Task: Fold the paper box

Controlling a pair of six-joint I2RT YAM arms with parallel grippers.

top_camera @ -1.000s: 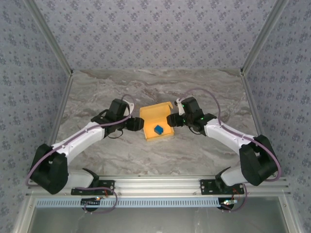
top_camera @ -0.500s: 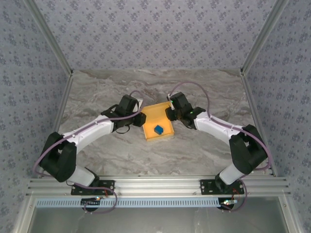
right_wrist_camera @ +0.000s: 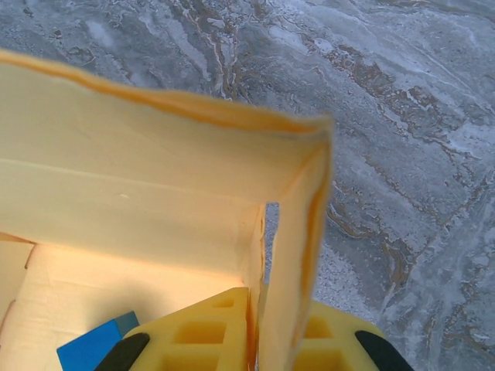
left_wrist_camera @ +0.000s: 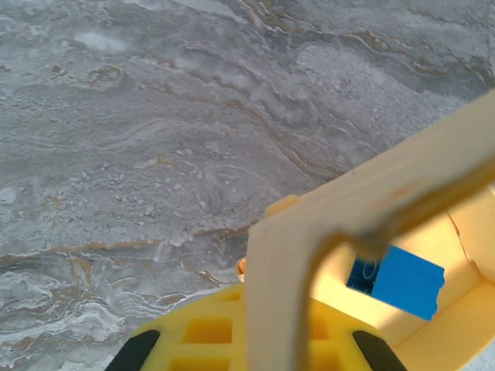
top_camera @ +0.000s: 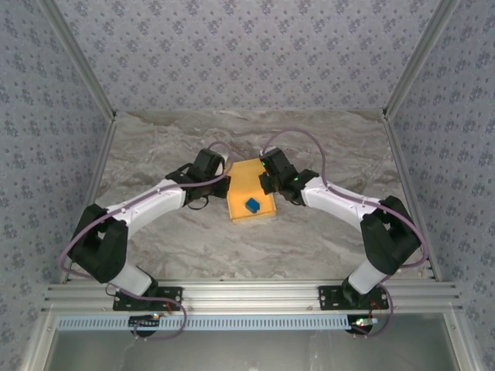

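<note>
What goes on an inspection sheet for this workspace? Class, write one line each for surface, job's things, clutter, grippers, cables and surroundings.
surface: grey marbled table.
job's things: orange-yellow paper box, open-topped, walls raised, between the arms.
clutter: small blue cube inside the box.
grippers: left gripper shut on a box wall; right gripper shut on a wall at the opposite side.
cables: purple cables looping over both arms.
surroundings: patterned walls, aluminium rail.
</note>
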